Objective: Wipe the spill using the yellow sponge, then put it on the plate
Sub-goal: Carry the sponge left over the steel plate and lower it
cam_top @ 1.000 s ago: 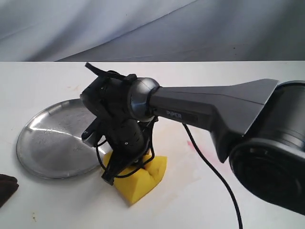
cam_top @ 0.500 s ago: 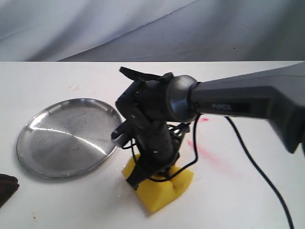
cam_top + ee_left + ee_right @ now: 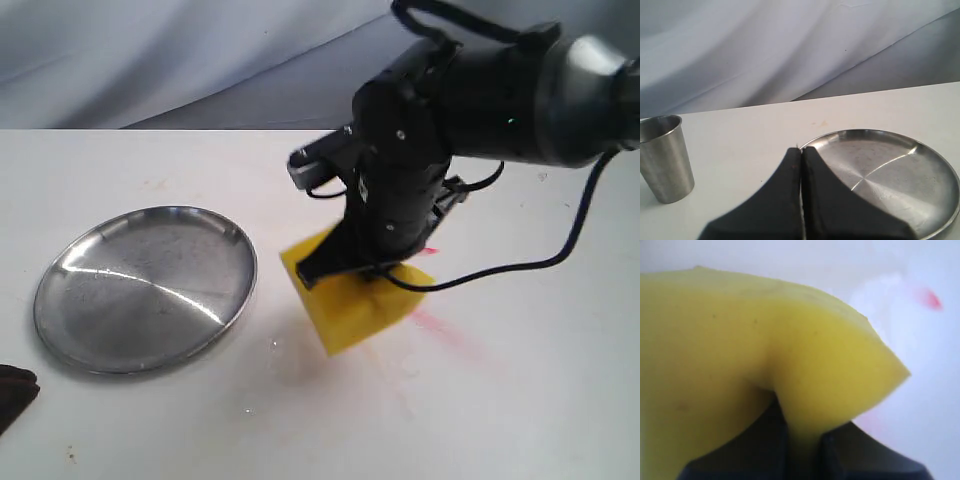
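Observation:
My right gripper point(image 3: 366, 272) is shut on the yellow sponge point(image 3: 352, 304), which hangs tilted a little above the table, its shadow under it. It is to the right of the plate point(image 3: 95, 325) and apart from it. In the right wrist view the squeezed sponge point(image 3: 765, 340) fills most of the picture, pinched at the right gripper point(image 3: 803, 436). A faint pale amber spill shows on the table. My left gripper point(image 3: 801, 152) is shut on nothing, held well above the table.
A pink-red streak point(image 3: 446, 330) lies on the white table just right of the sponge, and a red dot point(image 3: 930, 299) shows beyond it. A steel cup point(image 3: 665, 157) stands beside the plate. A dark shape point(image 3: 12, 392) sits at the exterior view's lower left edge.
The right gripper slid the sponge rightward along the table away from the plate, then lifted it off the surface. The left gripper and the plate have not moved.

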`<state>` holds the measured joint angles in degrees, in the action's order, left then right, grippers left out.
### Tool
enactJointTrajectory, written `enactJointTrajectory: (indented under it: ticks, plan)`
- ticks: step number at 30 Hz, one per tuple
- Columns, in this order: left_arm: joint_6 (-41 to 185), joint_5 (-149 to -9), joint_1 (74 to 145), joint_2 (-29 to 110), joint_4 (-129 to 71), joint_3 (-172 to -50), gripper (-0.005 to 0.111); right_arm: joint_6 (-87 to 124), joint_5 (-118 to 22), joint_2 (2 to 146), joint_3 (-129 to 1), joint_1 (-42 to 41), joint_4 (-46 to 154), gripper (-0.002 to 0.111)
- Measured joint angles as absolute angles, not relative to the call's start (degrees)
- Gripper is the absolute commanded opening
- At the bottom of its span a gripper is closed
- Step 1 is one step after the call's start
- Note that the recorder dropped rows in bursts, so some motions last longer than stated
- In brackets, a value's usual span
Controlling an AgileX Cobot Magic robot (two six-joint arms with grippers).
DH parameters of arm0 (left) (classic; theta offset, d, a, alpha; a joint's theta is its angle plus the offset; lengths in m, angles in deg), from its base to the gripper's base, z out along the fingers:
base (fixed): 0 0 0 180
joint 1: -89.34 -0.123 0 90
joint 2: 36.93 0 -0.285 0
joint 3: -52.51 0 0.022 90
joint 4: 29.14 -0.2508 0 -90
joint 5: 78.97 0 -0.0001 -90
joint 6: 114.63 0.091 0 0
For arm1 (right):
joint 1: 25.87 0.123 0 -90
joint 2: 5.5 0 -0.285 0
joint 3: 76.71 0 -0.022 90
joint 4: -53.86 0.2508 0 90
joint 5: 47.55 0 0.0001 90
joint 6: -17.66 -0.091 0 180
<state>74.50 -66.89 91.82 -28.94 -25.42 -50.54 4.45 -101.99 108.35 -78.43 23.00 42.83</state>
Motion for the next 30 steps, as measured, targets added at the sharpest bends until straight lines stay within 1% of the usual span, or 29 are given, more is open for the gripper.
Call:
enactJointTrajectory:
  ticks: [3, 6, 9, 15, 25, 27, 28, 29, 30]
  plan:
    - [74.50, -66.89, 91.82, -28.94, -25.42, -50.54, 0.000, 7.97, -91.59, 105.83, -78.43, 23.00, 51.35, 0.000]
    - [74.50, -66.89, 91.82, -28.94, -25.42, -50.54, 0.000, 16.12, -81.68, 105.12, -78.43, 23.00, 63.37, 0.000]
    - [74.50, -66.89, 91.82, -28.94, -25.42, -50.54, 0.000, 24.59, -75.75, 105.77, -79.19, 23.00, 74.79, 0.000]
    - [74.50, -66.89, 91.82, -28.94, -25.42, -50.54, 0.000, 29.88, -75.67, 112.66, -89.11, 23.00, 80.64, 0.000]
    - [74.50, -66.89, 91.82, -28.94, -25.42, -50.54, 0.000, 30.38, -85.97, 130.27, -106.40, 23.00, 83.01, 0.000]
    - [74.50, -66.89, 91.82, -28.94, -25.42, -50.54, 0.000, 30.38, -87.57, 133.55, -109.31, 23.00, 84.43, 0.008]
    - [74.50, -66.89, 91.82, -28.94, -25.42, -50.54, 0.000, 30.38, -87.84, 134.44, -109.90, 23.00, 84.99, 0.020]
    - [74.50, -66.89, 91.82, -28.94, -25.42, -50.54, 0.000, 30.38, -88.40, 135.67, -110.89, 23.00, 86.20, 0.030]
    - [74.50, -66.89, 91.82, -28.94, -25.42, -50.54, 0.000, 30.49, -88.71, 136.29, -111.41, 23.00, 86.93, 0.043]
